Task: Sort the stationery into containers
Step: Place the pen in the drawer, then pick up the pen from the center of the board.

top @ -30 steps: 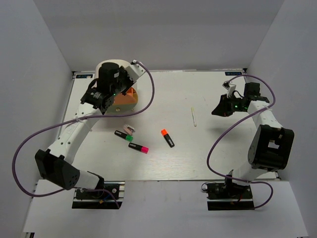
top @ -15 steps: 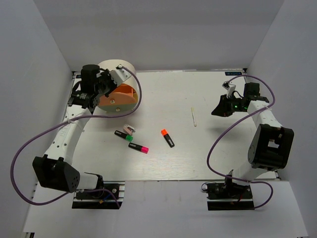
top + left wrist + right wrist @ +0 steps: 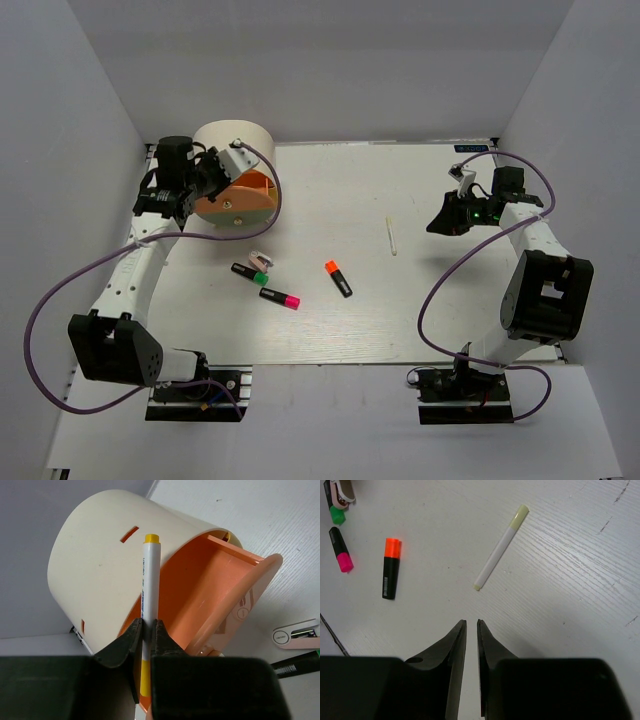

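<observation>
My left gripper is shut on a thin white stick with a yellow tip, held beside the cream container unit, whose orange drawer stands pulled out. From above, that gripper is at the drawer's left. Another white stick lies on the table ahead of my right gripper, which is open by a narrow gap and empty. Green, pink and orange highlighters and a pink-and-white piece lie mid-table.
White walls close in the table on the left, back and right. The cream unit stands in the back left corner. The left arm's purple cable loops over the drawer. In the right wrist view the free stick lies just beyond the fingertips.
The left arm has swung left and a little down from above the container unit, carrying the stick, so the orange drawer now shows in full. The right arm has stayed put.
</observation>
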Available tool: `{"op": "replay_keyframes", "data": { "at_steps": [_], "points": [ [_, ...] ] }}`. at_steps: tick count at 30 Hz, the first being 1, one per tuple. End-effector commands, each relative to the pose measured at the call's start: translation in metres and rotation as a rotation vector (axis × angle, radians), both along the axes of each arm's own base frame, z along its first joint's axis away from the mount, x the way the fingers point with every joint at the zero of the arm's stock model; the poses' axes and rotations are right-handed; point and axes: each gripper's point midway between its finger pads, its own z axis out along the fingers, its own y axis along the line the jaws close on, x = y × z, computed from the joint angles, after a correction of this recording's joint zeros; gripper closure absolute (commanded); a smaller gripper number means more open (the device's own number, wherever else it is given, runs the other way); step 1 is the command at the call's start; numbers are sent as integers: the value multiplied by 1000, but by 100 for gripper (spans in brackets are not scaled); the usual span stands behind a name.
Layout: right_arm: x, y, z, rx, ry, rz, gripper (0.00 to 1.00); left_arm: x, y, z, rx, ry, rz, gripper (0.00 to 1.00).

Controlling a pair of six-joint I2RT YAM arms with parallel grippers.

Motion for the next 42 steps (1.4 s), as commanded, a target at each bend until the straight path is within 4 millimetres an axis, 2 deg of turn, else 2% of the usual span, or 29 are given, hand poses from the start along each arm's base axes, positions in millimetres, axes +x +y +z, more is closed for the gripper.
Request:
{"op": "replay_keyframes", "data": {
  "at_steps": [1,2,5,11,13,14,17,18,21,23,24,26,27,28,29,30,31,33,34,35,37,38,39,42],
  "points": [
    [3,4,2,7,-21,19,79,-9,-2,8,-10,-23,-36,90],
    [5,3,4,5,-26,17,77,-8,0,8,1,-27,-32,87],
    [5,4,4,5,-24,20,77,-12,6,9,5,-40,-14,68],
    [4,5,3,4,-19,22,75,-11,9,19,-17,-92,23,50],
    [5,4,1,-14,-16,19,72,-8,12,25,-28,-112,36,28],
    [4,4,0,-29,-22,23,70,-8,12,24,-38,-107,41,25],
    [7,5,-2,-69,-25,17,61,-3,14,48,-72,-176,72,21],
    [10,2,-3,-87,-32,7,53,2,17,57,-83,-212,93,19],
    [18,5,-8,-123,-10,-9,40,4,24,85,-162,-291,174,9],
    [24,10,-9,-153,9,-14,37,5,31,114,-207,-372,225,3],
    [25,12,-24,-172,63,-23,37,5,33,116,-250,-367,253,1],
    [37,16,-19,-206,48,-28,33,2,38,137,-308,-410,295,0],
    [42,16,-25,-224,67,-45,32,-1,39,141,-338,-411,312,0],
    [45,30,-30,-251,69,-28,32,-2,38,146,-413,-398,338,0],
    [48,32,-37,-279,79,-27,32,-7,41,153,-456,-400,368,0],
    [50,44,-36,-289,76,-15,32,-12,37,153,-496,-379,368,0],
    [53,50,-46,-322,95,-13,33,-14,34,153,-565,-343,384,2],
    [57,61,-48,-357,100,-17,33,-22,29,143,-625,-260,404,4],
    [56,66,-60,-388,128,-23,35,-27,26,139,-698,-209,429,5],
    [60,69,-57,-398,119,-32,35,-33,25,136,-737,-175,445,6],
    [60,80,-61,-421,110,-17,35,-37,23,97,-782,-44,520,7],
    [60,78,-68,-444,124,-39,36,-47,22,92,-872,-3,561,7],
    [61,82,-71,-453,118,-39,36,-51,21,65,-880,60,596,7],
    [64,79,-84,-516,147,-82,39,-69,19,31,-961,147,673,7]
  ]
}}
